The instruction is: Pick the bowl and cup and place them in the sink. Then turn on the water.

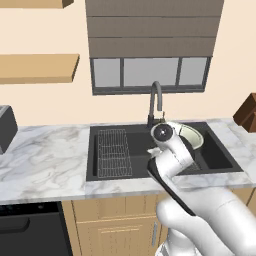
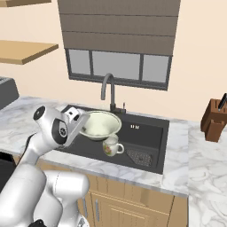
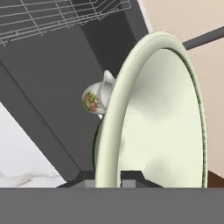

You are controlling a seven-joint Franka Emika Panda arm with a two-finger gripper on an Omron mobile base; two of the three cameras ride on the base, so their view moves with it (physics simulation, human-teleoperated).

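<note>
Hand: the hand (image 3: 107,178) is seen pinched nearly together on the rim of the bowl, one dark fingertip (image 3: 86,178) on the outer side of the rim and the other on the inner side.
Grip: the rim is clamped between the two tips; nothing else is touched by them.
Bowl: the bowl (image 2: 100,124) is held above the sink, tilted, with its pale glossy inside turned up and toward the window; in the hand view (image 3: 166,113) it is seen as a wide oval.
Bowl, left base view: only part of the bowl (image 1: 192,136) is visible behind the arm, over the right part of the basin.
Sink: the black basin (image 2: 146,133) is set into the white marble surface (image 2: 177,159); a wire rack (image 1: 113,152) lies in its left part.
Jug: a cream jug (image 2: 111,146) with a handle and a flower print stands on the basin floor just below and in front of the held bowl; in the hand view (image 3: 97,97) it is seen beside the bowl's outer wall, and whether the two touch cannot be told.
Drain: a dark grid (image 2: 140,157) is seen in the basin floor to the right of the jug.
Faucet: a dark grey gooseneck faucet (image 2: 107,91) rises at the back edge of the basin, behind the bowl.
Knife block: a brown knife block (image 2: 215,117) stands on the surface well to the right of the sink.
Cup: it is the flower-print jug on the basin floor.
</note>
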